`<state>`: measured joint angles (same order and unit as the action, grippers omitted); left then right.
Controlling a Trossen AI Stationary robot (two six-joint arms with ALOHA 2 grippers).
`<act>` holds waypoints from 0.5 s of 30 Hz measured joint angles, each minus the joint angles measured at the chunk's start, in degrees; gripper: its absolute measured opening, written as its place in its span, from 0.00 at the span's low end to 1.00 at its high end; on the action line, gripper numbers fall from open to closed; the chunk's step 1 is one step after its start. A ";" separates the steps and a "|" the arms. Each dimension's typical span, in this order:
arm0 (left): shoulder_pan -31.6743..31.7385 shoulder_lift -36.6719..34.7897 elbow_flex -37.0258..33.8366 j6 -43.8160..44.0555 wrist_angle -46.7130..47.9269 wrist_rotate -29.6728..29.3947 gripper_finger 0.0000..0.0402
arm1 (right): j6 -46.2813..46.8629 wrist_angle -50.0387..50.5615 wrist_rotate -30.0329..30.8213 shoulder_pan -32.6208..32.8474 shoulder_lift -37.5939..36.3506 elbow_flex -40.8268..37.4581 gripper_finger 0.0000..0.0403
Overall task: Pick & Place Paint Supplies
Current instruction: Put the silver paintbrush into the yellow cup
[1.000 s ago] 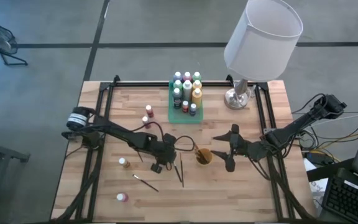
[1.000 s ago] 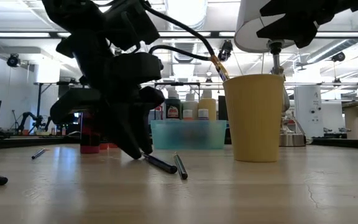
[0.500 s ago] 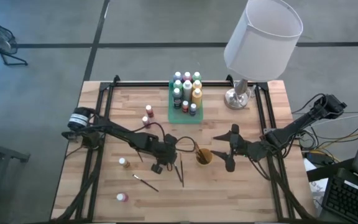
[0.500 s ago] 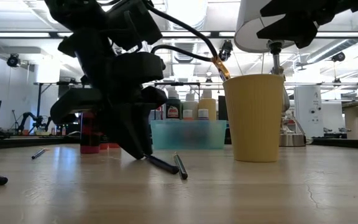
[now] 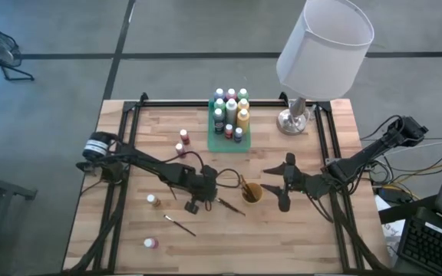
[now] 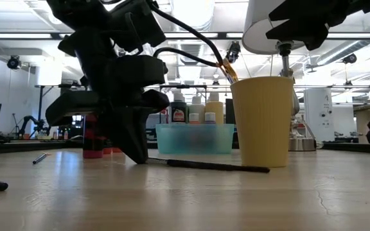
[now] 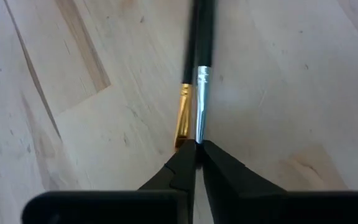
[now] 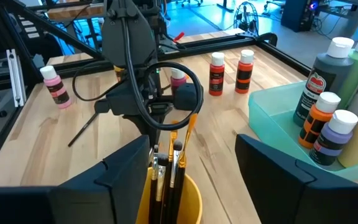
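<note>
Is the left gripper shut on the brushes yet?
Not quite. The left gripper has its fingertips closing on the tip of one of two brushes, which lie flat on the table.

Grey concrete floor (image 5: 206, 31) surrounds the table; ceiling strip lights (image 6: 191, 35) glow.

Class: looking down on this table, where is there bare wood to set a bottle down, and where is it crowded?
Bare wood: the table's near-right corner, in front of the right gripper, and between the lamp base and that arm. Crowded: around the left gripper, paintbrush and cup; the tray is packed.
</note>
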<state>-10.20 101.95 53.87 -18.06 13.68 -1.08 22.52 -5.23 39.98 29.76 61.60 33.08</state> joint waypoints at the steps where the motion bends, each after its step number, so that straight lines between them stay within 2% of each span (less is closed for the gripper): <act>1: 0.00 -0.11 -0.02 0.02 0.28 -0.06 0.06 | 0.00 0.00 -0.01 0.00 0.00 0.00 0.58; 8: 0.07 -2.13 -0.23 2.34 3.37 -0.47 0.01 | 0.00 0.05 -0.06 0.00 0.00 0.00 0.56; 15: -0.04 -5.35 -0.55 6.24 8.76 1.76 0.01 | 0.00 0.11 -0.08 0.00 0.00 0.00 0.60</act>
<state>-10.24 96.60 53.31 -11.82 22.44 0.67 22.52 -5.13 39.90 29.76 61.60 33.08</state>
